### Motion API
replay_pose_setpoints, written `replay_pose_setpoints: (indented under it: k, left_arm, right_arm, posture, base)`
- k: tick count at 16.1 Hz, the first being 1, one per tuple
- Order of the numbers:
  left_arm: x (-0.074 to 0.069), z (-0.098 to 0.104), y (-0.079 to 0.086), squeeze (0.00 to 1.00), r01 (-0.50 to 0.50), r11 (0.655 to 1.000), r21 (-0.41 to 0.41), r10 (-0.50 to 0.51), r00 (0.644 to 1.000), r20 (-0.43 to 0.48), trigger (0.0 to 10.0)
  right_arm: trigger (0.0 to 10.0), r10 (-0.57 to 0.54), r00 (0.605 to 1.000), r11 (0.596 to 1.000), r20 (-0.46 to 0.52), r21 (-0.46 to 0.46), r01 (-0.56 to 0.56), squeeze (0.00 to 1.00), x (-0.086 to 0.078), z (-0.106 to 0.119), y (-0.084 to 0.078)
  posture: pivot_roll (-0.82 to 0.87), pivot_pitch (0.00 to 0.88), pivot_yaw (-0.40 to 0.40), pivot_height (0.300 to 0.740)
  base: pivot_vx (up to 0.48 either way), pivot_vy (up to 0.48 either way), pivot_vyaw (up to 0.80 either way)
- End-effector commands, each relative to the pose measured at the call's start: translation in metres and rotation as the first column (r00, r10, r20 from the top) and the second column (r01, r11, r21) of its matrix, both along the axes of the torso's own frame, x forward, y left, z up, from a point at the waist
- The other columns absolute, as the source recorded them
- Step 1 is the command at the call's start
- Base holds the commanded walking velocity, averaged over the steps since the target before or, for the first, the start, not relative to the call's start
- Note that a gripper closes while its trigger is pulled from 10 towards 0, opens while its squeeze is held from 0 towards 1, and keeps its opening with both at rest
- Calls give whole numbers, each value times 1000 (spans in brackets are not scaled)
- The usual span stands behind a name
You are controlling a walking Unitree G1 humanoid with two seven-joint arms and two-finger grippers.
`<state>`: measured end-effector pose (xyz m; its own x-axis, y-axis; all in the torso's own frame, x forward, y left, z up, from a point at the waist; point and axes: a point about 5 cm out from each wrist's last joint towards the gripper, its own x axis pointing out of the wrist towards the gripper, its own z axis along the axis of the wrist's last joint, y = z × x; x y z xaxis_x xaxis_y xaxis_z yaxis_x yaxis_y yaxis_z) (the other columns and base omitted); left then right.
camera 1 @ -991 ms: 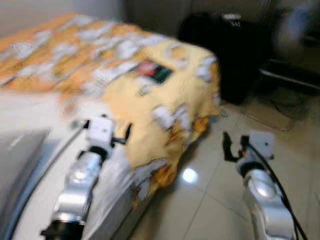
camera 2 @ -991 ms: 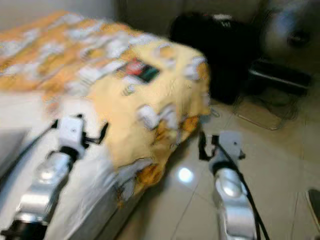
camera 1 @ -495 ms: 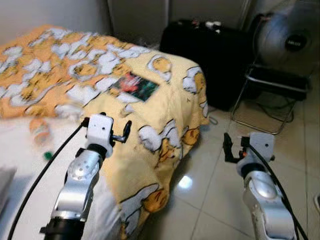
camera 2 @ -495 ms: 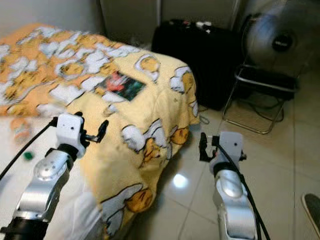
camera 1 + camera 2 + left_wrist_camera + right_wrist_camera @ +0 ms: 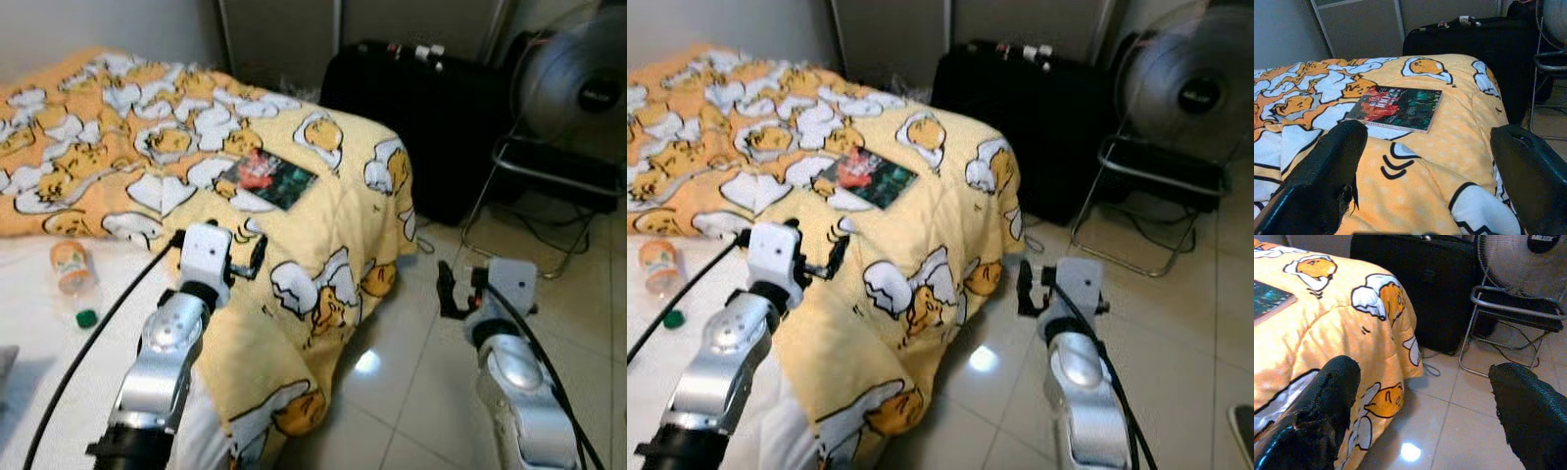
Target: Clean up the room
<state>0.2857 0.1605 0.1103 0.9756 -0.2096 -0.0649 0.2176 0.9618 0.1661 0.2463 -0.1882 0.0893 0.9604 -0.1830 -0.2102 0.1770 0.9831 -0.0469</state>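
A book (image 5: 266, 179) with a dark red and green cover lies flat on the yellow cartoon-print blanket (image 5: 333, 215) that drapes over the bed's corner. An orange-labelled bottle (image 5: 72, 267) lies on the white sheet (image 5: 59, 382), with a small green cap (image 5: 86, 317) on its end. My left gripper (image 5: 250, 262) hovers open above the blanket, a little short of the book (image 5: 1396, 107). My right gripper (image 5: 446, 289) is open over the tiled floor beside the bed corner, holding nothing.
A black suitcase (image 5: 431, 108) stands against the far wall past the bed. To its right are a grey fan (image 5: 578, 88) and a metal folding frame (image 5: 534, 186) with cables on the floor. Glossy tiles (image 5: 411, 392) lie between bed and frame.
The camera has swung and the blur has cleared, so the bottle and cap have come into view. Both grippers have moved but keep about the same height, open.
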Motion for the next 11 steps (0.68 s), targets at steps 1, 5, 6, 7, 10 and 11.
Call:
replay_pose_setpoints:
  k: [1,5,6,7,10,11]
  left_arm:
    - [-1,-2,0,0,-10,1000,12,11,1000,-12,10000]
    - [-2,-1,2,0,-19,1000,-4,19,1000,5,10000]
    - [-2,-1,2,0,-18,1000,-6,18,1000,4,10000]
    - [-2,-1,2,0,-18,1000,-7,18,1000,4,10000]
    - [-3,-1,2,0,-20,1000,-11,20,1000,1,10000]
    - [-3,-1,3,0,-25,1000,-10,25,1000,0,10000]
  right_arm:
    - [10000,-12,1000,1000,-4,-14,12,0,-2,0,-4]
    - [10000,-13,1000,1000,-14,0,13,0,-2,-2,-4]
    - [10000,-14,1000,1000,-12,-1,14,0,-3,-2,-4]
    - [10000,-14,1000,1000,-12,-7,14,0,-3,-1,-4]
    - [10000,-15,1000,1000,-15,-19,15,0,-3,-1,-5]
    - [10000,-7,1000,1000,-15,-19,7,0,-2,-1,-5]
  posture:
    - [-115,0,29,740]
    - [-113,0,28,740]
    - [-113,0,28,740]
    - [-113,0,28,740]
    - [-114,0,25,740]
    - [-114,0,25,740]
  base:
    - [0,0,0]
    - [0,0,-200]
    - [0,0,-800]
    - [0,0,-800]
    - [257,0,-267]
    - [270,0,0]
